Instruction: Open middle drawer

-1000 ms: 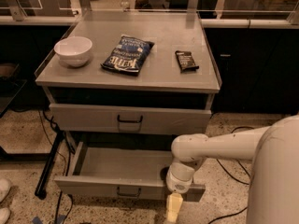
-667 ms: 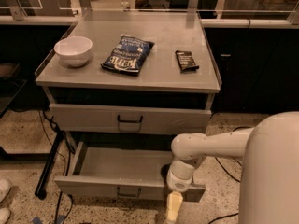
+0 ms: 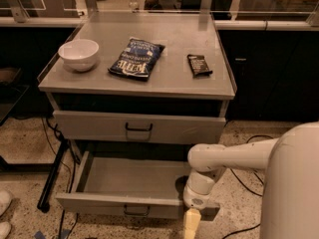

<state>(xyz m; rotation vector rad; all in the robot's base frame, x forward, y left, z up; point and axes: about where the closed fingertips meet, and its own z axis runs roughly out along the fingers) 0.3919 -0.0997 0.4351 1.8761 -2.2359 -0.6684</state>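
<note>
The middle drawer (image 3: 107,204) is a wide grey metal drawer with a small black wire pull (image 3: 136,212). It stands pulled out from the cabinet, and its inside shows bare. My gripper (image 3: 192,224) hangs from the white arm (image 3: 227,157) at the right end of the drawer's front, just in front of and below its edge, right of the pull. The top drawer (image 3: 139,127) above is closed, with its own black pull. The bottom drawer is out of view.
On the cabinet top (image 3: 174,81) sit a white bowl (image 3: 79,54), a dark blue chip bag (image 3: 136,58) and a small dark snack bar (image 3: 199,64). A black leg and cables (image 3: 52,176) lie on the floor at the left. Dark counters stand behind.
</note>
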